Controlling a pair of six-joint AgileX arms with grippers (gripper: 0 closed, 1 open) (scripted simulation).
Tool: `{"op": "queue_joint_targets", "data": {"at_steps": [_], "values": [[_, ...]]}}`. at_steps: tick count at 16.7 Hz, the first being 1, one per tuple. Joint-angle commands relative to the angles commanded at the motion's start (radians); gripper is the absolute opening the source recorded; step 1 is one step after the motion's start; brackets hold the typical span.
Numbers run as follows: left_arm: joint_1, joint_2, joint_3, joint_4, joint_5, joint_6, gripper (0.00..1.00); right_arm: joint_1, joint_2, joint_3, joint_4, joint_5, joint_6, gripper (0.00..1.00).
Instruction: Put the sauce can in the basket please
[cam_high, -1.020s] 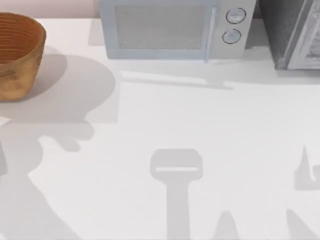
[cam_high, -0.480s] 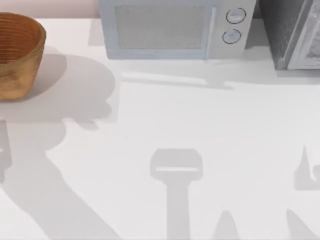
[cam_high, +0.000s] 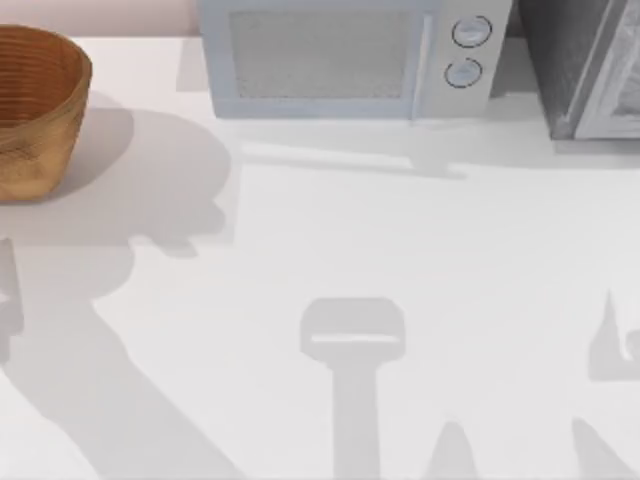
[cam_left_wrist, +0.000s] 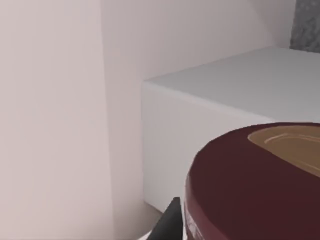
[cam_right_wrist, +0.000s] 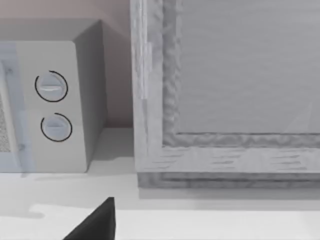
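The sauce can (cam_left_wrist: 250, 190) sits right in front of the left wrist camera, its dark maroon top with a tan centre very close. One dark fingertip (cam_left_wrist: 167, 222) of my left gripper (cam_left_wrist: 230, 235) lies against the can's side, and the gripper is shut on the can. The basket (cam_high: 35, 110), tan wicker with a ribbed orange-brown inside, stands at the table's far left corner in the top view. In the right wrist view, a single dark fingertip (cam_right_wrist: 97, 225) of my right arm hangs over the table near the back right.
A white microwave (cam_high: 345, 60) stands along the back edge, with its two dials (cam_right_wrist: 52, 107) facing the right wrist camera. A grey cabinet (cam_high: 590, 65) fills the back right corner. Arm shadows lie across the white table (cam_high: 400, 230).
The left arm's shadow on the table has shifted up and to the right, toward the shadow beside the basket. The basket, the microwave and the right-side shadows are unchanged.
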Motion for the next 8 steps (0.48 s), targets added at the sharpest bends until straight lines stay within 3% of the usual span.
{"op": "queue_joint_targets", "data": {"at_steps": [8], "values": [[0.0,0.0,0.0,0.0,0.0,0.0,0.9,0.0,0.0,0.0,0.0,0.0,0.0,1.0]]}}
